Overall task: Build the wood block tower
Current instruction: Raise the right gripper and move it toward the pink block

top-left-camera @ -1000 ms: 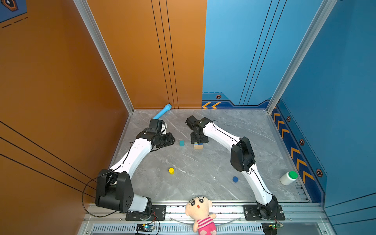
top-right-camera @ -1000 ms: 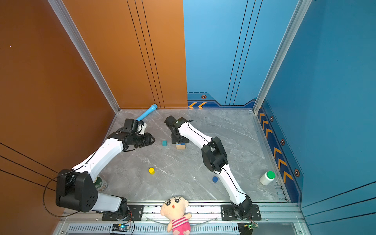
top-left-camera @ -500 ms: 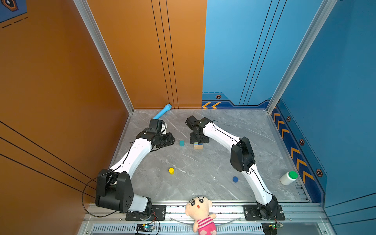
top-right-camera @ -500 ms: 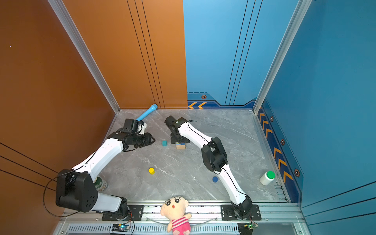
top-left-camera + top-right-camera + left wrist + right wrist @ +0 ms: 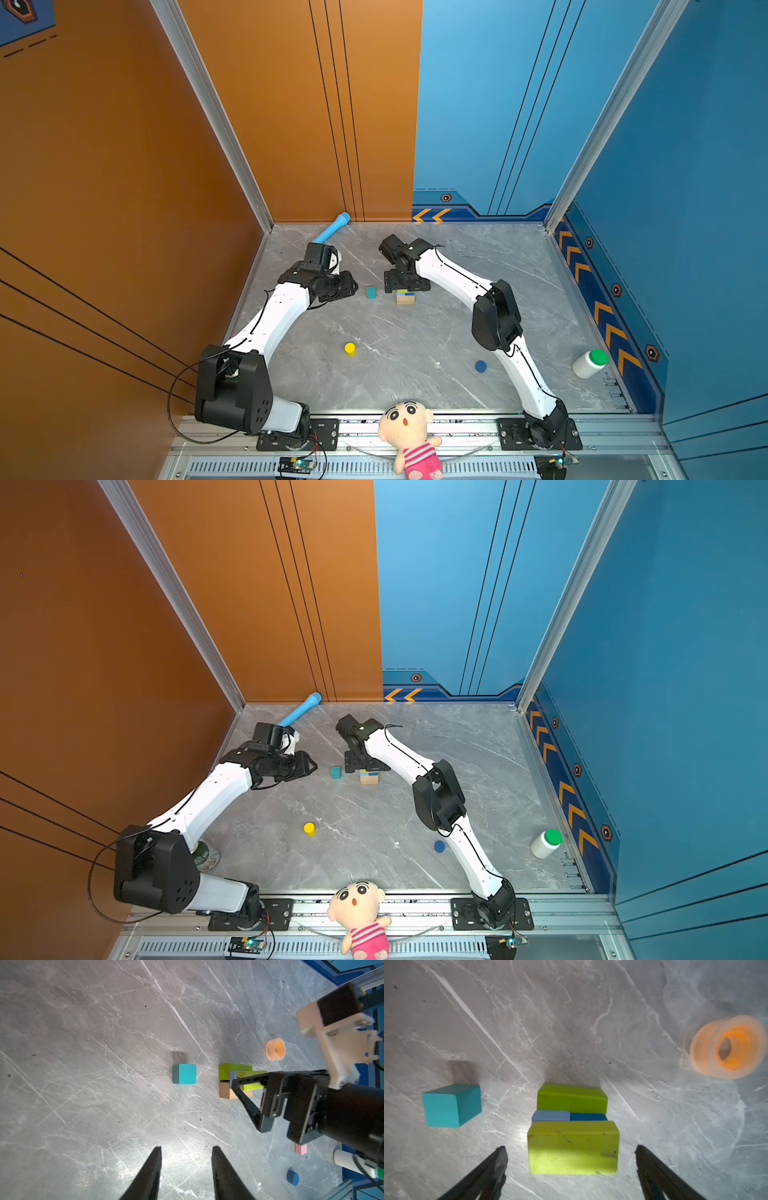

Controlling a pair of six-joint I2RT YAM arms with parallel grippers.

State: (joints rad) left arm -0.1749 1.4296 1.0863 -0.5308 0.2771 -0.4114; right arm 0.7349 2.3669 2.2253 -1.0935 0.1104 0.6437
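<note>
The right hand [image 5: 570,1147], fingers spread wide, straddles the wood block tower [image 5: 405,297] on the table [image 5: 415,353] (top lime green brick [image 5: 573,1155] seemingly untouched). The teal cube [image 5: 371,292] sits just beside it. The left hand [image 5: 186,1147] is parted and holds nothing.

The surface [image 5: 571,1012] is grey, veined white. Lime green bricks [image 5: 573,1147], light blue cube [image 5: 551,1115], dark blue cube [image 5: 587,1116], teal cube [image 5: 451,1105], all plain.
</note>
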